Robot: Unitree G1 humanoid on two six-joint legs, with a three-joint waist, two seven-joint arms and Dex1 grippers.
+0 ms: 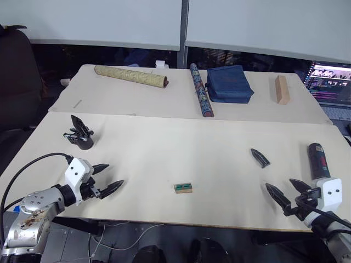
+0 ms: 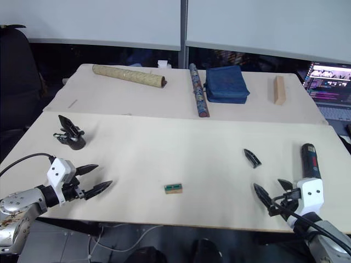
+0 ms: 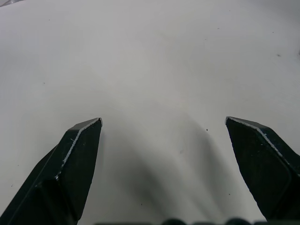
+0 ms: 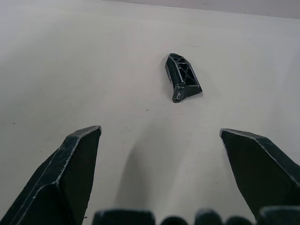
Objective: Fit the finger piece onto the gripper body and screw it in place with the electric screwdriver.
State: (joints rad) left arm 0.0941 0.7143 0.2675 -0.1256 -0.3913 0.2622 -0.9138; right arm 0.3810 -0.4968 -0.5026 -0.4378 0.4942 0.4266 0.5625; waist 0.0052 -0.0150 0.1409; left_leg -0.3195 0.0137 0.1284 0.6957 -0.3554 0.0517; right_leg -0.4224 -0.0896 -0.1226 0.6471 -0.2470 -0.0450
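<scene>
Left claw point(image 1: 107, 176): fingers spread wide, nothing between them, low over bare table point(image 1: 164, 153) near its front edge.
Right claw point(image 1: 286, 193): fingers spread wide, empty, at the table's front right.
Finger piece point(image 4: 183, 78): flat on the table just ahead of the right claw, apart from it.
Screwdriver point(image 1: 317, 160): lying just outside the right claw, beside its white housing.
Gripper body point(image 1: 80, 133): upright beyond the left claw, near but not touching.
Small green block point(image 1: 184, 188): between the claws, near the front edge.
</scene>
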